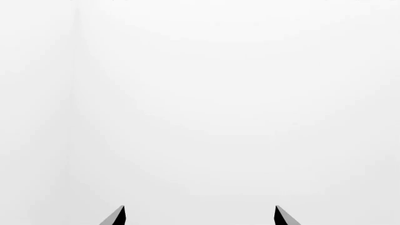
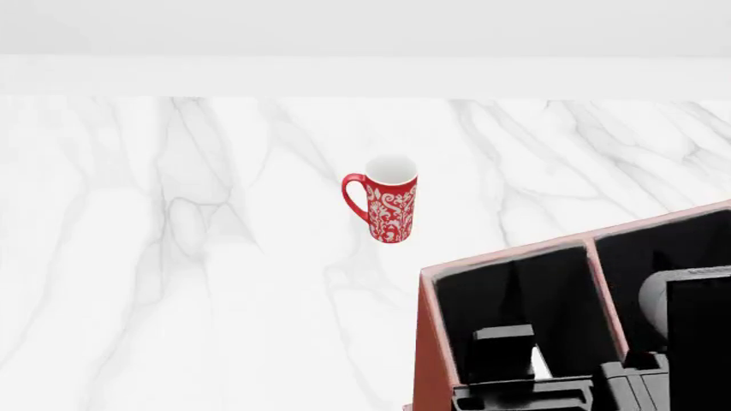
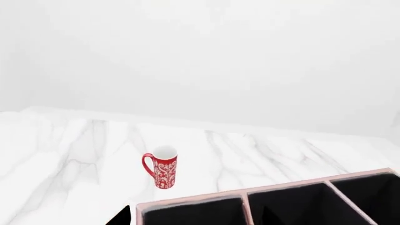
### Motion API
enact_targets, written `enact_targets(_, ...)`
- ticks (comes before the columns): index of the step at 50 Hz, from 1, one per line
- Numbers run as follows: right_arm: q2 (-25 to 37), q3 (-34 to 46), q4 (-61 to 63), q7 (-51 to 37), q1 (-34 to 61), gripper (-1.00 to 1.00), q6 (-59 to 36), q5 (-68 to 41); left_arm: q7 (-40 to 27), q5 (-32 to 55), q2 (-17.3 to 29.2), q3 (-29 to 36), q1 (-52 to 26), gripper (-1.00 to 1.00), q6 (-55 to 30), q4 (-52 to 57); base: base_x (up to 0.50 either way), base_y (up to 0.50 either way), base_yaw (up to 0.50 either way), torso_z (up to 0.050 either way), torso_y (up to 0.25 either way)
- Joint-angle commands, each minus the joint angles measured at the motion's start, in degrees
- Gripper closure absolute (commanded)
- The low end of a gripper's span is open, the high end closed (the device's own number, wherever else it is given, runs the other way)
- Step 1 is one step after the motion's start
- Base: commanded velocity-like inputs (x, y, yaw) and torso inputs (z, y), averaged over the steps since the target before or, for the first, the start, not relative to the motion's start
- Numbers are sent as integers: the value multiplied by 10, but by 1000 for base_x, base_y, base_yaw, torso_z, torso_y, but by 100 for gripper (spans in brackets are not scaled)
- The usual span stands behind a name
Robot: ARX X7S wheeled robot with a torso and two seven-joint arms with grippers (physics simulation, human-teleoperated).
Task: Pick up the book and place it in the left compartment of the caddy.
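The caddy (image 2: 425, 342) is a reddish-brown box with a pinkish rim, at the lower right of the head view. Its left compartment (image 2: 514, 287) is black-lined and closed off by a partition (image 2: 597, 287). My right gripper (image 2: 520, 385) hangs over that compartment. In the right wrist view this gripper (image 3: 195, 216) is open, its tips wide apart above the caddy's rim (image 3: 187, 200). A black fingertip of my right gripper, with a white sliver beside it, is over the compartment; I cannot tell whether the sliver is the book. My left gripper (image 1: 200, 215) is open, facing blank white.
A red-and-white patterned mug (image 2: 389, 205) stands upright on the white marble table (image 2: 171, 257), left of and beyond the caddy; it also shows in the right wrist view as the mug (image 3: 162, 168). A white wall runs along the table's far edge.
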State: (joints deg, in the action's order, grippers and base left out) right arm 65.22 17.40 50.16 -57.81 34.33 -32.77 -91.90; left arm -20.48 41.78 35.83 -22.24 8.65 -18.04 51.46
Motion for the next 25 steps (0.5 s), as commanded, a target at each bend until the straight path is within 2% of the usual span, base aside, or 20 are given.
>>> enact_targets(1, 20, -33, 38, -18, -32, -100, 37, 11, 1, 4, 1, -7, 8, -100, 5, 6, 0, 0, 0, 0, 0)
enact_targets(19, 44, -48, 98, -68, -26, -100, 35, 46, 6, -1, -1, -7, 19, -100, 16, 11, 0, 0, 0, 0, 0)
enact_targets(22, 65, -10, 98, -64, -8, -100, 68, 74, 5, 0, 1, -7, 19, -100, 15, 12, 0, 0, 0, 0, 0)
enact_targets(25, 100, 102, 98, -75, 46, -100, 118, 114, 14, -15, -8, 0, 25, -100, 26, 6, 0, 0, 0, 0, 0)
